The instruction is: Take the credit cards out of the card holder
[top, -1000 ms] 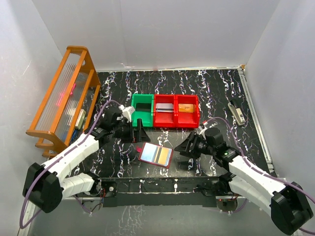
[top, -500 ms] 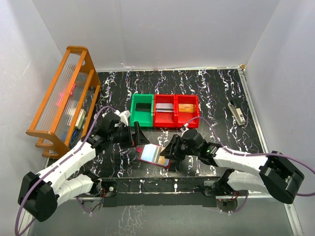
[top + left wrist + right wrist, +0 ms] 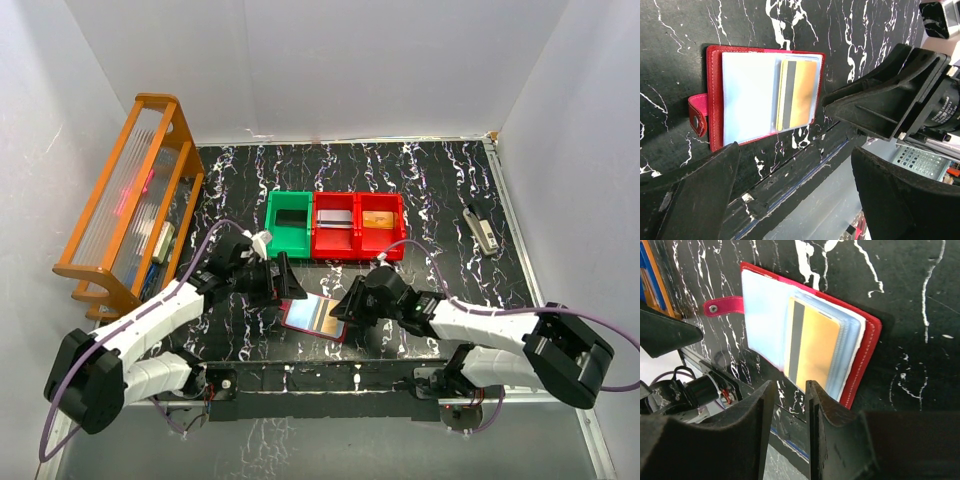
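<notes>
The card holder (image 3: 303,313) lies open and flat on the black marbled table near its front edge, dark red with a snap tab (image 3: 698,116) and pale clear sleeves. A gold credit card (image 3: 800,92) with a dark stripe sits in the right-hand sleeve; it also shows as the gold card (image 3: 817,352). My left gripper (image 3: 283,280) hovers wide open at the holder's far-left corner, with nothing between its fingers (image 3: 695,200). My right gripper (image 3: 346,305) is at the holder's right edge. Its jaws (image 3: 790,386) stand narrowly open just off the card's edge, holding nothing.
A green bin (image 3: 290,226) and two red bins (image 3: 357,238) stand in a row behind the holder. An orange wooden rack (image 3: 128,205) lines the left side. A small grey tool (image 3: 483,232) lies at the far right. The table's front rail (image 3: 790,185) runs just below the holder.
My right gripper swung left to the holder's right edge and its jaws narrowed. My left gripper came down closer to the holder's left corner, still wide.
</notes>
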Available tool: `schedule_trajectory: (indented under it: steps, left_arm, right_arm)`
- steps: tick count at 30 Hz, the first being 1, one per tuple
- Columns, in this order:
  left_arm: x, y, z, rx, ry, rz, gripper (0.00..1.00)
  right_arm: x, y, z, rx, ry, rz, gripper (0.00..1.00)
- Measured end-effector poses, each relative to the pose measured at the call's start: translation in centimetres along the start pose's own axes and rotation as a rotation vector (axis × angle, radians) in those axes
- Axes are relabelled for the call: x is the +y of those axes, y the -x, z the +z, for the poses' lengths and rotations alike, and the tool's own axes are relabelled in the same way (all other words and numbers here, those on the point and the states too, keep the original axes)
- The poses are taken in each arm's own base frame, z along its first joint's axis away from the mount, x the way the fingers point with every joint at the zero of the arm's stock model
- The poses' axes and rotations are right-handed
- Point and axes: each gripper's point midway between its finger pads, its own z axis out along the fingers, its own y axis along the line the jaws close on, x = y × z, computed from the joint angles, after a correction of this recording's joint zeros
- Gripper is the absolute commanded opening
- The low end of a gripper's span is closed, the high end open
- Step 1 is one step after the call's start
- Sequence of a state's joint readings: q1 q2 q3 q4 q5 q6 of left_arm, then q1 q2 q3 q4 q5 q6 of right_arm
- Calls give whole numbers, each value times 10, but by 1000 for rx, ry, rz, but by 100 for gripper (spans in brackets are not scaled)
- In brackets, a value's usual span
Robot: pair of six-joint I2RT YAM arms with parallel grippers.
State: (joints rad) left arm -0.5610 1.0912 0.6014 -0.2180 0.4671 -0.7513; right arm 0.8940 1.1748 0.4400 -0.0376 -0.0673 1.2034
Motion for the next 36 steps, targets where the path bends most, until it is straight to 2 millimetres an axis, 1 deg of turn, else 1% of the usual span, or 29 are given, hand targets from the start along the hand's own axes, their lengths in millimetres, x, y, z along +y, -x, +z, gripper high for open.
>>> schedule_trajectory:
  steps: [3, 7, 10, 13, 14, 18, 21, 23, 25, 29, 31, 33, 36]
  left_arm:
    - [1, -4, 5, 28, -2, 0, 89]
    - [1, -8, 13, 58, -7, 8, 88]
    - [2, -13, 20, 87, -3, 18, 87]
    - [-1, -18, 25, 115, 1, 39, 83]
    - [-1, -19, 26, 118, 1, 46, 79]
    - [-1, -20, 30, 123, 7, 56, 69]
    - [0, -20, 35, 127, 7, 56, 65]
    - [2, -22, 38, 136, 14, 55, 65]
    - [3, -23, 39, 139, 21, 57, 65]
    - [3, -24, 39, 136, 24, 62, 66]
    - [5, -24, 38, 127, 32, 63, 66]
    - [4, -22, 36, 115, 33, 66, 66]
    - [4, -21, 34, 98, 30, 67, 67]
  right_arm:
    - [-9, -1, 2, 8, 10, 16, 28]
    - [-27, -8, 12, 48, -43, 36, 28]
    - [-21, -9, 20, 70, -31, 40, 26]
    - [-17, -9, 24, 81, -21, 40, 26]
    - [-17, -9, 24, 81, -22, 42, 25]
    - [-19, -7, 23, 68, -30, 42, 26]
    - [-21, -7, 19, 70, -44, 22, 29]
    - [-23, -6, 15, 78, -70, -7, 31]
    - [-15, -3, 10, 79, -70, -39, 31]
    - [20, 10, 1, 61, 2, -87, 31]
    - [32, 13, 0, 58, 33, -95, 30]
    - [34, 12, 2, 63, 43, -94, 29]
    - [22, 8, 11, 80, 1, -65, 28]
